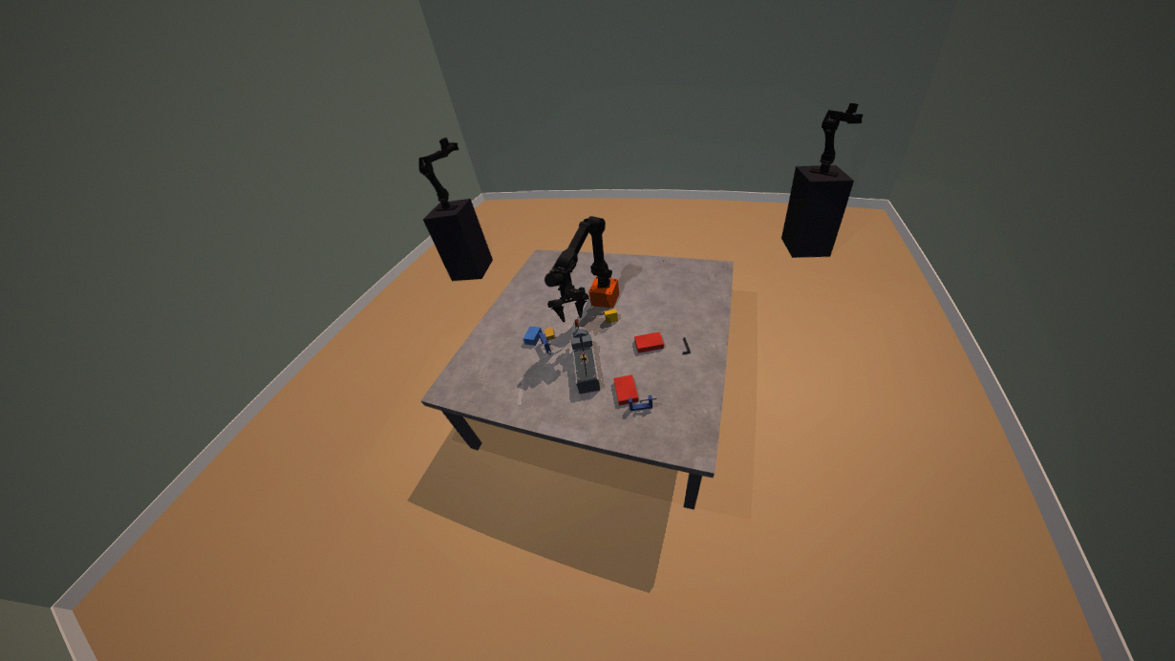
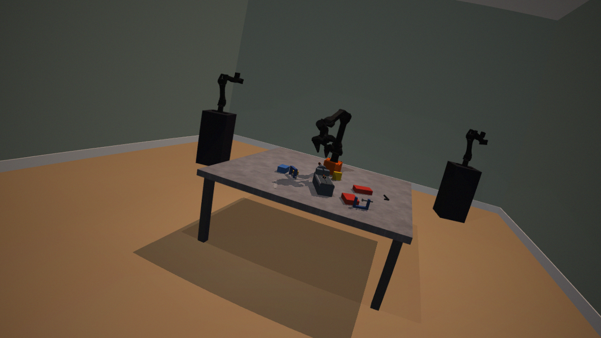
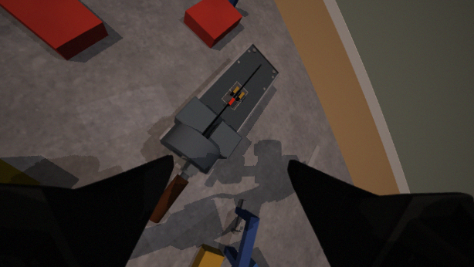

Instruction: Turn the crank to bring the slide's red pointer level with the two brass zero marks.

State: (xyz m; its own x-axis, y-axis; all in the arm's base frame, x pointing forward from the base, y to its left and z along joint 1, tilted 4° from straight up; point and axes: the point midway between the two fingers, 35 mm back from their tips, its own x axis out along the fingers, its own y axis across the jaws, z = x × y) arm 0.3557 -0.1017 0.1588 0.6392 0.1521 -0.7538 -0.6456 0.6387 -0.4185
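Observation:
The dark grey machine lies on the table with its crank end towards the arm's base. Its red pointer sits at the slot on the crank side of the two brass zero marks, slightly off level with them. The brown crank handle sticks out from the drum end, partly hidden behind the left finger in the wrist view. My gripper is open and empty, above the crank end, with the handle off towards its left finger.
Red blocks lie right of the machine, one beside a blue clamp. Another blue clamp, a blue block and an orange-yellow block lie left. A yellow block is near the orange base.

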